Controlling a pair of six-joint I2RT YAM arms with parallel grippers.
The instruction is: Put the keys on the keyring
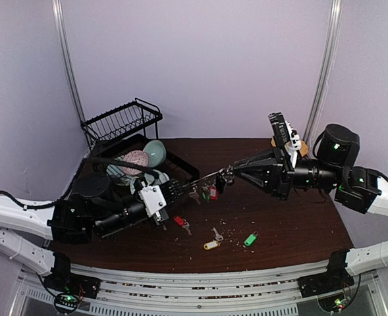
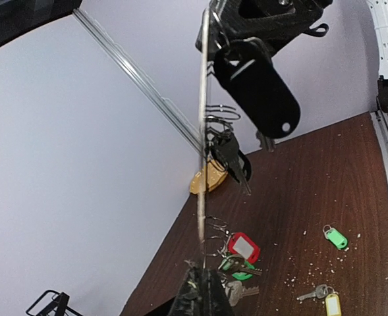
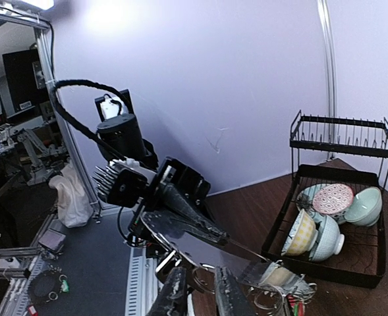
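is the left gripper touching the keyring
Touching. The left wrist view shows the keyring, seen edge-on, running straight down into the closed fingertips of the left gripper, with no gap.

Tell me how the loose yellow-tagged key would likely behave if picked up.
The yellow-tagged key lies flat on the table, so it may slide rather than lift cleanly. Tag and blade look joined by a small ring, so one would probably dangle from the other. Small and thin, likely light.

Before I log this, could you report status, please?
Left gripper shut on keyring. Right gripper at its far end with black key, grip unclear. Red key, yellow key, green key loose on table.
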